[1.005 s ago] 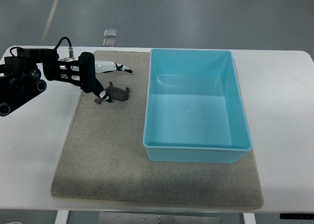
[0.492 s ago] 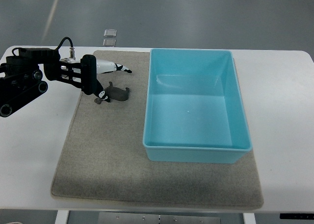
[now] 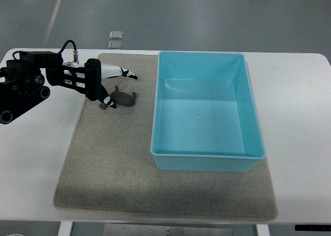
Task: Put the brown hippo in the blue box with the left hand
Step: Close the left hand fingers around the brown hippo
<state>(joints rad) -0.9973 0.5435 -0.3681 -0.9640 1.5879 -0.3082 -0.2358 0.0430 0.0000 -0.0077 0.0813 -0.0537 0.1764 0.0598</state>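
The small dark-brown hippo (image 3: 123,98) lies on the grey mat (image 3: 108,158) just beside the left hand (image 3: 106,83); its fingers are spread, gripping nothing; the blue box (image 3: 207,154) sits beyond.

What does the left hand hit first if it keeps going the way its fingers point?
Likely the blue box, at its left wall. The left hand points right across the mat; the brown hippo sits under the fingers, so height is unclear.

A grey mat (image 3: 108,169) lies on the white table (image 3: 297,117).
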